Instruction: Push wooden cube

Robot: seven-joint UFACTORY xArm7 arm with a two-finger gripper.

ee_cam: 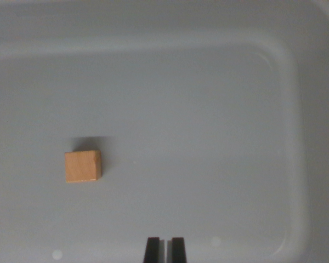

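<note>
- Wrist view, looking straight down into a pale grey tray (296, 109) with a raised rim and rounded corners; the rim runs along the top and down the wrist view's right.
- My gripper (165, 249) enters at the bottom edge, at about 6 o'clock from the frame's centre. Only the two dark fingertips (152, 250) show.
- My fingers stand nearly together: a thin pale gap separates the tips, and nothing is held between them.
- The wooden cube (83, 166) rests flat on the tray floor, at roughly 8 o'clock from the frame's centre and at about 10 o'clock from my fingertips.
- The cube is light tan, its top face toward the camera and a narrow darker side face showing on its right. A soft shadow falls on the floor at its 12 o'clock side.
- The cube lies well apart from my fingertips and from the rim on every visible side; bare floor lies between them.
- Whether my tips touch the floor I cannot tell from this view.
</note>
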